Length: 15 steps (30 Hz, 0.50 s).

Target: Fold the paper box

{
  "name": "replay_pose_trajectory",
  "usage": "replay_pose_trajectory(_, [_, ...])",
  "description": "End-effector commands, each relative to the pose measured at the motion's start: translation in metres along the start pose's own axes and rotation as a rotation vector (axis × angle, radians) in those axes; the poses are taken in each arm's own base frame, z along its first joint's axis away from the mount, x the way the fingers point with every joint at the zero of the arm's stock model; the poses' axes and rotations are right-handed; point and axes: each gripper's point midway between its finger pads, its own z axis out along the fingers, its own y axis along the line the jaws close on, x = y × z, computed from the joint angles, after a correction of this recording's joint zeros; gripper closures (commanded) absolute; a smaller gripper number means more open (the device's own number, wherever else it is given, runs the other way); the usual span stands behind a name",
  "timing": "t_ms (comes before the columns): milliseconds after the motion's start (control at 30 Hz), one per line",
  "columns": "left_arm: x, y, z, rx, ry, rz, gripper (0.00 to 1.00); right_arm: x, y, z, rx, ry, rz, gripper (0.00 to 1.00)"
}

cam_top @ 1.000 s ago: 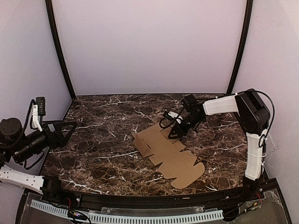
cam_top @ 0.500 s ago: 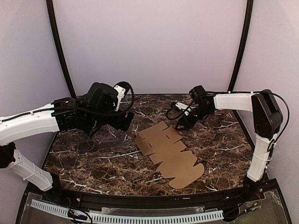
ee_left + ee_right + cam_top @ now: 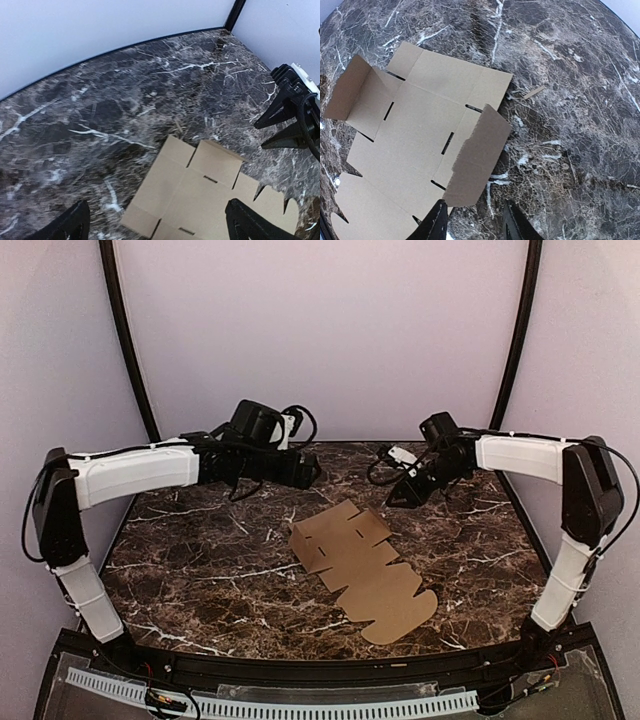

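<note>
The box (image 3: 360, 565) lies unfolded on the table (image 3: 200, 540), a flat sheet with 2 flaps tilted up. The left gripper (image 3: 306, 471) hovers above and beyond its far-left corner, jaws spread wide, gripping nothing. The right gripper (image 3: 398, 498) hangs just beyond the far-right flap, jaws partly apart, gripping nothing.

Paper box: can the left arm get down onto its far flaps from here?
Probably yes: the left fingers hang wide open above the far-left edge of the paper box, nothing lies between, and the right fingers stand off beyond its far-right corner.
</note>
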Motion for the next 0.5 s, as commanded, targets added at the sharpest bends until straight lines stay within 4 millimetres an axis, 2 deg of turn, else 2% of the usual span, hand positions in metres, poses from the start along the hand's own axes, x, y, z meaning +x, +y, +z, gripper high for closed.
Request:
replay_pose_trajectory(0, [0.014,-0.044,0.055,0.200,0.103,-0.089,0.16,0.013,-0.023,0.011,0.036,0.034,0.056,0.64])
replay_pose_trajectory(33, [0.011,-0.050,0.059,0.228,0.111,-0.096,0.21,0.016,-0.025,0.017,0.033,0.051,0.064,0.64])
replay_pose_trajectory(67, [0.025,-0.051,0.072,0.224,0.155,-0.106,0.29,0.019,-0.026,0.021,0.029,0.065,0.074,0.64])
replay_pose_trajectory(200, [0.062,-0.064,0.090,0.305,0.246,-0.146,0.42,0.030,-0.026,0.040,-0.021,0.110,0.108,0.62])
replay_pose_trajectory(300, [0.091,-0.070,0.098,0.341,0.321,-0.155,0.46,0.035,-0.025,0.051,-0.051,0.121,0.120,0.60])
replay_pose_trajectory(467, [0.119,-0.064,0.112,0.307,0.386,-0.164,0.47,0.033,-0.013,0.066,-0.138,0.118,0.156,0.55])
